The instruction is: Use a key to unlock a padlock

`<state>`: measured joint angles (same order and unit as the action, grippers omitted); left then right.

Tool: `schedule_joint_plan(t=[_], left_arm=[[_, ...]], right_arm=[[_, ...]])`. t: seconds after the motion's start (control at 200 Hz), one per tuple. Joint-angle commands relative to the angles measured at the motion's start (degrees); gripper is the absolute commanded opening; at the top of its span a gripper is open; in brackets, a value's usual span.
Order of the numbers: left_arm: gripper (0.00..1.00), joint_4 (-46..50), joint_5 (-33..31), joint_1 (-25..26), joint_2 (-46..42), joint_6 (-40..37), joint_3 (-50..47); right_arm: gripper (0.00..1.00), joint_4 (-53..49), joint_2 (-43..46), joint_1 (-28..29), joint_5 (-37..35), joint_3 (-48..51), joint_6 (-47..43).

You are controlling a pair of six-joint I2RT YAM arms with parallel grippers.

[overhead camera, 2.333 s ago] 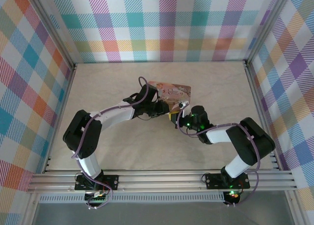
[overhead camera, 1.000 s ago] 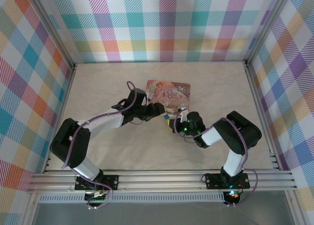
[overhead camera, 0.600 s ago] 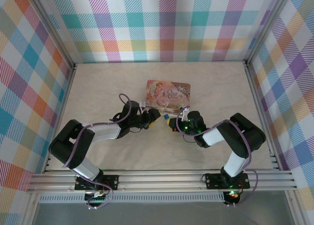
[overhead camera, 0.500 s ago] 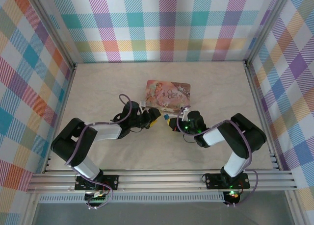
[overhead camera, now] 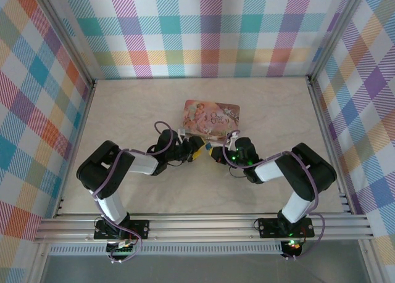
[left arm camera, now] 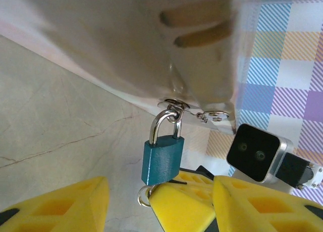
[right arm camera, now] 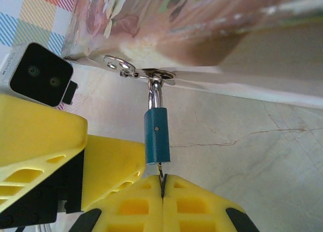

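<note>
Two sets of fingers on one lock. Right fingers (right arm camera: 162,191) are fully closed, pinching a thin silver key (right arm camera: 161,177) edge-on. Its tip meets the bottom of the small blue padlock with a silver shackle (right arm camera: 156,136); can't tell how deep the blade sits. Left fingers (left arm camera: 55,206) are partly open, straddling the padlock body and one right finger, gripping nothing. Split ring (left arm camera: 144,195) sits at the padlock's base, just beside that right finger.

Padlock is hooked by its shackle through a metal hasp (right arm camera: 159,74) on the near edge of the pink illustrated rectangular box (overhead camera: 212,115), between the two wrists.

Risks, my read:
- Padlock looks free to pivot on the hasp. A twist of the key would likely spin the whole body rather than the cylinder, unless the left fingers clamp it first.
- Left fingers closing from here could catch the right finger along with the body; they're crowded together.
- Grip on the key is a thin pinch, so it may slip or cock under torque.
- Any pull could drag the box.

Surface: pale marbled tabletop (overhead camera: 123,110), smooth, so little to hold the box in place. Pastel plaid walls (overhead camera: 203,30) on three sides, aluminium rails (overhead camera: 203,224) at the near edge.
</note>
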<state>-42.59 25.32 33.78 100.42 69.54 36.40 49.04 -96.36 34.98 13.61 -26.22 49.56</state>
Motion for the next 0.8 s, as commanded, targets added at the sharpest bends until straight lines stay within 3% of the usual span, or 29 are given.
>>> schedule_joint_plan(t=[0.0,0.565,0.8], left_arm=[[0.55,-4.21,0.65,0.66,1.54,1.45,0.51],[0.5,-15.23,-1.79,1.58,8.44,7.24,0.95],[0.42,-15.42,-4.83,1.54,9.18,7.97,1.08]], right_arm=[[0.01,-1.52,1.44,0.44,1.25,-1.28,1.84],[0.01,-3.68,1.44,0.53,1.22,-1.88,2.51],[0.01,-4.54,1.48,0.6,1.24,-2.16,2.42]])
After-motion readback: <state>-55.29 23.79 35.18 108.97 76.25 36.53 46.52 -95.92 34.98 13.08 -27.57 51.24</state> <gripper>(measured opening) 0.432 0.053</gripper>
